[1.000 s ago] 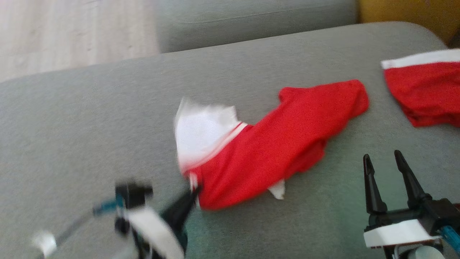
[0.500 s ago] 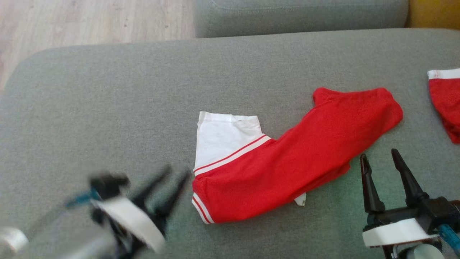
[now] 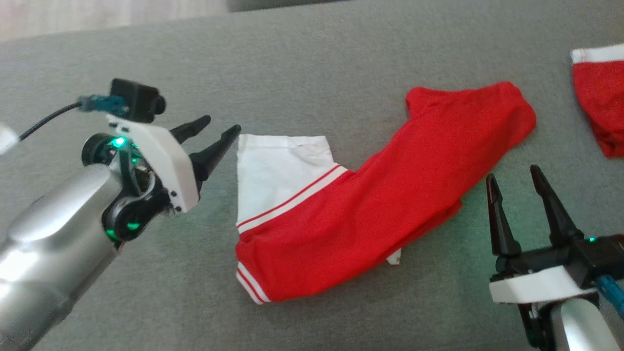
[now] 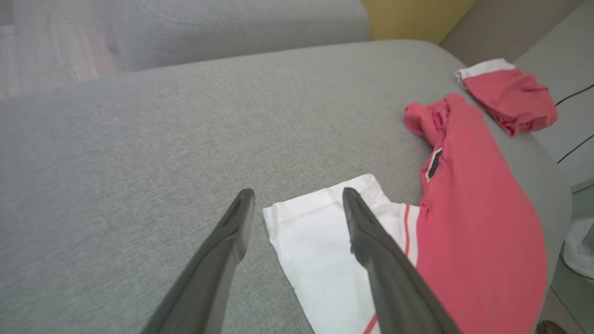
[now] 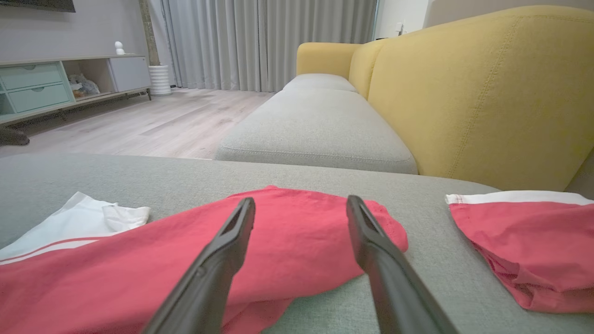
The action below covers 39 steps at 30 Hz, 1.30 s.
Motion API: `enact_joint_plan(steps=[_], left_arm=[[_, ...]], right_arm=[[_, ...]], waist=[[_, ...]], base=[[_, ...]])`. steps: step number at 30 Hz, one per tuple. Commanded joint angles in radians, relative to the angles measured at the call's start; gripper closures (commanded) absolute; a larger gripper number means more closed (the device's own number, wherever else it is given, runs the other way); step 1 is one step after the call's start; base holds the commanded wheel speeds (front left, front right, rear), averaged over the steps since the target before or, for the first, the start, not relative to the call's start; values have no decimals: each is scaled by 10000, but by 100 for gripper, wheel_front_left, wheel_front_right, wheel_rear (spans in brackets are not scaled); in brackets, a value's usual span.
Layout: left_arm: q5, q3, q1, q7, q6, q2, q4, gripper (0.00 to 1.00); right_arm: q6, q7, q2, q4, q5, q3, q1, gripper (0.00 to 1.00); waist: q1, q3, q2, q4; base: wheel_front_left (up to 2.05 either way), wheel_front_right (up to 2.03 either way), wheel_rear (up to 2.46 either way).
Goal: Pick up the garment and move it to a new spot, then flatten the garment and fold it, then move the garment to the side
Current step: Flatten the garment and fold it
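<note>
We've got the L gripper [image 3: 222, 124] spread wide w/ nothing in it, its two dark fingers [image 3: 214, 146] aimed at the garment [image 3: 380, 214]. The garment lies loose on the grey cushion [image 3: 317, 58], right ahead of that gripper. Its white end [image 3: 278, 175] is the part nearest the fingertips, top corner just beside the nearer tip. In the L wrist view that corner sits in the gap btwn the fingers, w/ the right-hand finger crossing over the white cloth. Whether a tip touches the fabric we can't tell. Past the white end comes a striped band [image 3: 292, 199], then the long red body runs away from the L gripper twd the R gripper [image 3: 513, 173]. The R gripper is likewise wide apart and empty, tips just short of the red body's near edge. From its wrist cam the red cloth lies straight ahead across both fingers, rumpled, w/ the white end off to its left. A small white flap [image 3: 395, 257] pokes out under the red edge btwn the two grippers. A second red piece [image 3: 599, 97] w/ a white band lies ahead-right of the R gripper, apart from the garment. Beyond it, in the R wrist view, a yellow backrest [image 5: 473, 93] stands to the right and wood floor [image 5: 162, 120] to the left.
</note>
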Motion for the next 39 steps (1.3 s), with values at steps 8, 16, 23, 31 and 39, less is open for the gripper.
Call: enact_joint_plan(steps=[8, 16, 23, 31, 39], left_arm=[[457, -498, -1146, 877, -221, -238, 1873, 0], [231, -1138, -1313, 846, -242, -349, 2264, 0], [-58, -1440, -1465, 676, -244, -317, 2387, 0], [-473, -1769, -1572, 677, -244, -240, 2106, 100], [276, -1934, -2506, -484, -245, 393, 1559, 100]], right_arm=[[65, -63, -147, -340, -50, 320, -525, 0], [65, -63, -122, -300, -25, 328, -632, 0], [65, -63, -135, -309, -37, 332, -756, 0], [65, -63, -195, -307, -77, 245, -719, 0], [65, -63, -848, -12, 653, 347, -1201, 0]], waist=[[-2, 663, 0, -706], [-2, 779, 0, -952], [-2, 882, 0, -1044], [-2, 844, 0, -986], [-2, 874, 0, -432]], base=[[0, 0, 0], [0, 0, 0], [0, 0, 0], [0, 0, 0], [0, 0, 0]])
